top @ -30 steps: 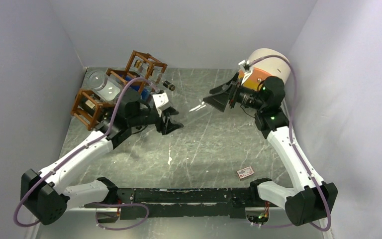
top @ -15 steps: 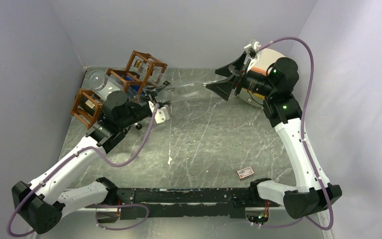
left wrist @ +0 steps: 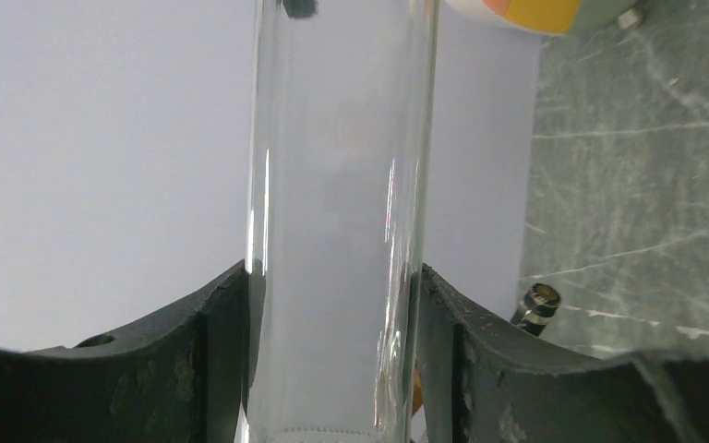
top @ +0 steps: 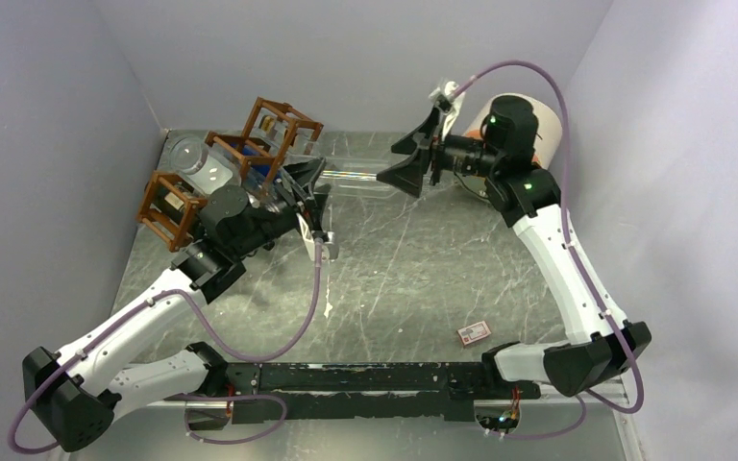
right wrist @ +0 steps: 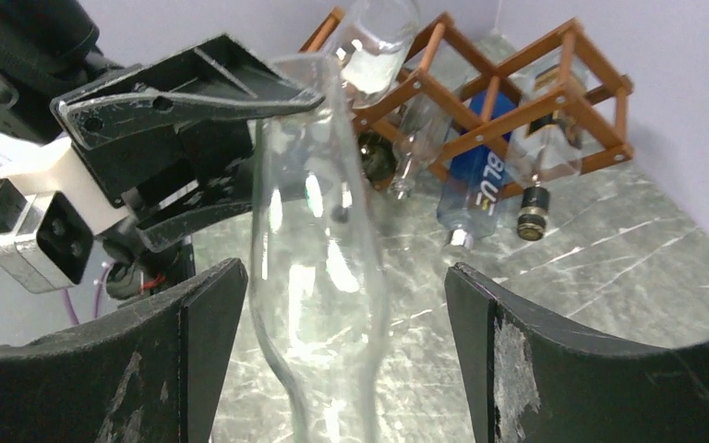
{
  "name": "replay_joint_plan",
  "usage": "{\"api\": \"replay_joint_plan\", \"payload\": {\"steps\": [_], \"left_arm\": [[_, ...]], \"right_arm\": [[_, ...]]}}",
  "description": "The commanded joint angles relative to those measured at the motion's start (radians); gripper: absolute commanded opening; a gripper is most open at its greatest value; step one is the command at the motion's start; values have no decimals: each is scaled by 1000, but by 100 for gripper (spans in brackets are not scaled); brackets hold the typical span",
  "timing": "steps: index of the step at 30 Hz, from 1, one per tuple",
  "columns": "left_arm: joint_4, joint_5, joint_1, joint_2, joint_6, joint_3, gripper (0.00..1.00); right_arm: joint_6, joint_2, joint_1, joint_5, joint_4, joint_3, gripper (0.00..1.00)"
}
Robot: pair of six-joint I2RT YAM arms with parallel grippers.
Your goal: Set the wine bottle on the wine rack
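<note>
Wine bottle (left wrist: 337, 138) within left tool (left wrist: 332, 277)

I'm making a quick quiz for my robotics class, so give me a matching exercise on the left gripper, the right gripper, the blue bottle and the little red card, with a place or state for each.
1. left gripper
2. right gripper
3. blue bottle
4. red card

A. flat on the table
B. open around the clear bottle
C. in the wine rack
D. shut on the clear bottle

Pairs: 1-D, 2-B, 3-C, 4-A
</note>
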Motion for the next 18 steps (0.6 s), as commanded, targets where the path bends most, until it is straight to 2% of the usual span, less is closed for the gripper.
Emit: {"api": "replay_joint_plan", "payload": {"steps": [1, 7, 18], "left_arm": [[121, -24, -12, -10, 152, 27, 7], [51, -27, -12, -38, 242, 30, 7], [-18, -15, -11, -46, 320, 47, 7]], "right_arm": [[-81, 2, 81, 83, -87, 20, 83], [-163, -35, 111, 151, -133, -24, 83], [-250, 10, 173, 191, -235, 1, 78]]}}
